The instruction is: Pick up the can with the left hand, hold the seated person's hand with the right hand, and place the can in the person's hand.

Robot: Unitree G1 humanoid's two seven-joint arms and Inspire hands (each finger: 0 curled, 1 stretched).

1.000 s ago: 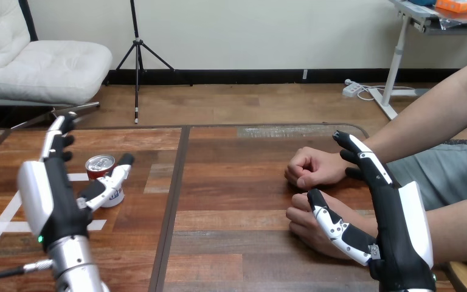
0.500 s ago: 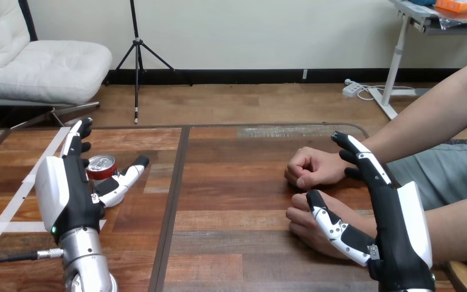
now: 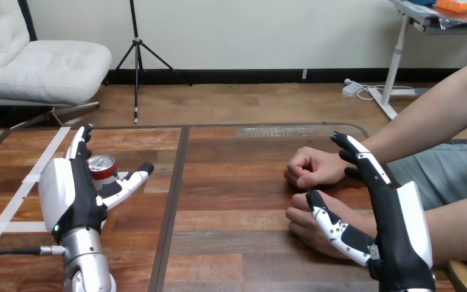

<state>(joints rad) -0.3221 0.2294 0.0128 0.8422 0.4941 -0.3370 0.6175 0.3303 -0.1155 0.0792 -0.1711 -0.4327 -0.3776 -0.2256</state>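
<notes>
A red and silver can (image 3: 102, 168) stands upright on the wooden table (image 3: 231, 182) at the left. My left hand (image 3: 73, 193) is beside it, open, with straight fingers along the can's left side and the thumb reaching past its right side. The person's two hands rest on the table at the right: a fist (image 3: 311, 166) farther back and a lower hand (image 3: 304, 224) nearer me. My right hand (image 3: 395, 222) is open over them. Its thumb lies across the lower hand and its straight fingers point past the wrist of the fist, not curled round either.
White tape lines (image 3: 12, 207) mark the table's left part. A dark seam (image 3: 171, 207) runs down the table between the can and the person's hands. The person's forearms come in from the right edge.
My left hand has moved down, closing in on the can, which now sits between its thumb and fingers. The right hand and the person's hands have stayed still.
</notes>
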